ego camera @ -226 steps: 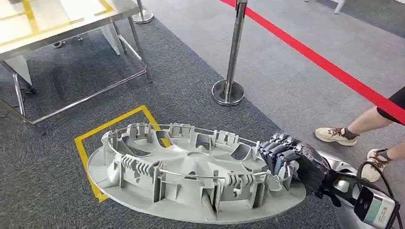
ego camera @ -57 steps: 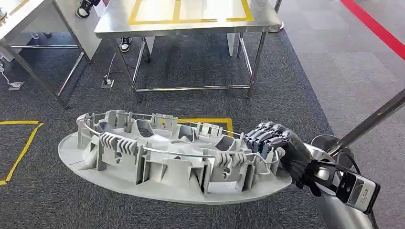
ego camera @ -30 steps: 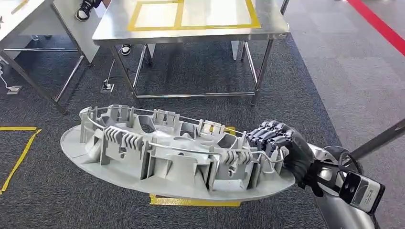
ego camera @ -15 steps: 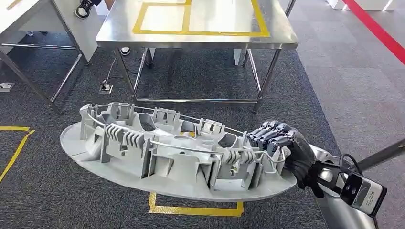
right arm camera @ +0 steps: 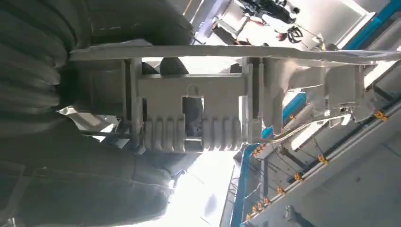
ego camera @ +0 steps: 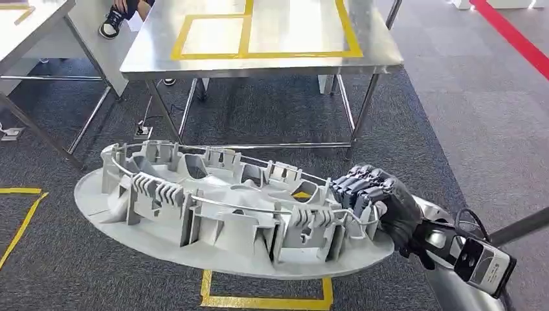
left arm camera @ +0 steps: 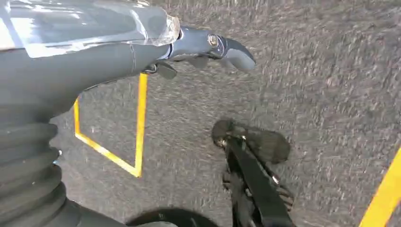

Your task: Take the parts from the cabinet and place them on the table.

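Right robot hand (ego camera: pixel 379 197) is gripping the grey part (ego camera: pixel 226 214) by its rim, short of the bench (ego camera: pixel 259 52). Left robot hand (left arm camera: pixel 208 47) is hanging with fingers apart, holding nothing.

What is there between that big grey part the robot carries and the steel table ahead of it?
In the head view, dark carpet lies between the grey part and the steel table, crossed by the table's legs, with a floor socket on it.

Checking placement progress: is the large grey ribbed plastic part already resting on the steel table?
No: the large grey ribbed plastic part hangs over the carpet, gripped by the right hand, short of the steel table.
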`<action>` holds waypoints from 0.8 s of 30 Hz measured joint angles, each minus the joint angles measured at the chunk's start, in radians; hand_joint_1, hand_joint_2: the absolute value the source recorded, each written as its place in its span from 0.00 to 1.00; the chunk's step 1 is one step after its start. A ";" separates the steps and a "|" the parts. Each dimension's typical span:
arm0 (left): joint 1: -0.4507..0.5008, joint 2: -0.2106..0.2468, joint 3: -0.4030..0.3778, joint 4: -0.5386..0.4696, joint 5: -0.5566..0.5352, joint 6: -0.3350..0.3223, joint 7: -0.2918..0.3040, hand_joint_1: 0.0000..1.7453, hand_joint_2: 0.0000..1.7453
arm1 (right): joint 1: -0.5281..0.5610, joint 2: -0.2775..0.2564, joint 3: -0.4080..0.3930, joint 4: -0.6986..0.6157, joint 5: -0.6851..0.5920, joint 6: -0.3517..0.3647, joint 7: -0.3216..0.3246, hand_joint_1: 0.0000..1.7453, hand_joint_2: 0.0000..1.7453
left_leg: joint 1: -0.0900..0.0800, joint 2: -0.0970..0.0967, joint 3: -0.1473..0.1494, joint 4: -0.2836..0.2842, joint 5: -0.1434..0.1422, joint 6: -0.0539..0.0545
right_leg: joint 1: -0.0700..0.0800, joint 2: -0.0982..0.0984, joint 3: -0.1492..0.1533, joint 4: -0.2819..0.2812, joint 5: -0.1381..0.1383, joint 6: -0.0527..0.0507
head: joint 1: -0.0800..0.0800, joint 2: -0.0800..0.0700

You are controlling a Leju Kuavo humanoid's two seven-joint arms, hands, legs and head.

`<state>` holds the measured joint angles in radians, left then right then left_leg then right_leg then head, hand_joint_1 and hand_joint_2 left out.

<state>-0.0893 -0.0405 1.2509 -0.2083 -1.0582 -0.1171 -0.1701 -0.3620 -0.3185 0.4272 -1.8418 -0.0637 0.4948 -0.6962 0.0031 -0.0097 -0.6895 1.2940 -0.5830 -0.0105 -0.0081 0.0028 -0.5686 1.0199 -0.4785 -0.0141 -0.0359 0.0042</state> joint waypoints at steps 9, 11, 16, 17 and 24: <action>0.004 0.004 0.000 0.000 0.000 -0.002 0.000 0.00 1.00 | -0.004 0.000 0.007 -0.001 -0.002 0.000 0.000 1.00 1.00 | -0.009 0.004 0.024 -0.265 0.156 0.023 | 0.003 0.004 0.098 -0.016 -0.092 0.029 | 0.000 0.000; 0.004 0.004 0.000 0.000 0.000 -0.002 0.000 0.00 1.00 | -0.005 0.000 0.007 -0.003 -0.002 0.000 0.000 1.00 1.00 | -0.005 0.000 0.047 -0.269 0.149 0.041 | 0.002 0.006 0.111 0.007 -0.078 0.040 | 0.002 0.000; 0.004 0.005 0.000 0.000 0.000 -0.002 -0.001 0.00 1.00 | -0.010 -0.002 0.007 -0.003 -0.007 0.000 0.000 1.00 1.00 | 0.000 -0.002 0.104 -0.275 0.098 0.059 | -0.001 0.003 -0.099 0.311 -0.162 0.056 | 0.008 0.000; 0.005 0.005 0.000 0.000 0.000 -0.002 -0.002 0.00 1.00 | -0.010 -0.002 0.007 -0.003 -0.007 0.000 0.000 1.00 1.00 | -0.001 -0.003 0.117 -0.275 0.087 0.059 | -0.001 0.003 -0.128 0.323 -0.193 0.057 | 0.008 0.000; 0.005 0.006 0.000 0.000 0.000 -0.002 -0.003 0.00 1.00 | -0.012 -0.007 0.005 -0.003 -0.015 0.001 0.001 1.00 1.00 | -0.005 -0.006 0.207 -0.284 -0.002 0.030 | 0.008 -0.003 -0.071 0.027 0.040 0.030 | 0.008 0.000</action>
<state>-0.0845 -0.0347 1.2509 -0.2083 -1.0582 -0.1194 -0.1732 -0.3744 -0.3254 0.4322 -1.8452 -0.0790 0.4955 -0.6950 -0.0016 -0.0159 -0.4826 1.0097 -0.5855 0.0196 0.0000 0.0001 -0.6392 1.0466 -0.4385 0.0160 -0.0283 0.0042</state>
